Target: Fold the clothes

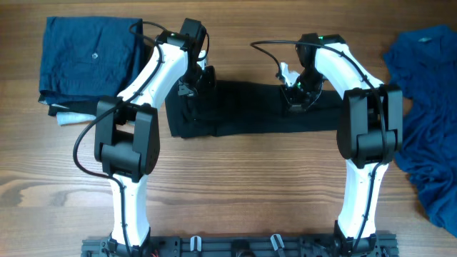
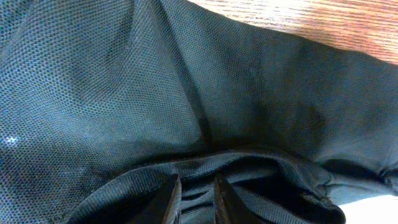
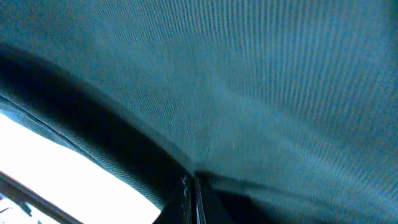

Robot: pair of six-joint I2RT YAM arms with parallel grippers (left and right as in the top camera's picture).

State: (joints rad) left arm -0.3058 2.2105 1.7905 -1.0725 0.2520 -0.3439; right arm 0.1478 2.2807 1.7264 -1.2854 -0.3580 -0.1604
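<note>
The black shirt (image 1: pixel 250 114) lies as a long folded strip across the middle of the table. My left gripper (image 1: pixel 194 84) is at the strip's upper left end. In the left wrist view its jaws (image 2: pixel 197 199) are pinched on a bunched fold of the black mesh fabric (image 2: pixel 124 81). My right gripper (image 1: pixel 296 96) is at the strip's upper right part. In the right wrist view its jaws (image 3: pixel 191 199) are nearly together on a thin fold of the shirt (image 3: pixel 261 81), which fills the view. The shirt's collar and logo marks are hidden.
A folded stack of dark blue garments (image 1: pixel 89 57) lies at the back left, with a black and a white edge under it. A loose, crumpled blue garment (image 1: pixel 428 114) lies along the right edge. Bare wooden table (image 1: pixel 243 185) shows in front of the shirt.
</note>
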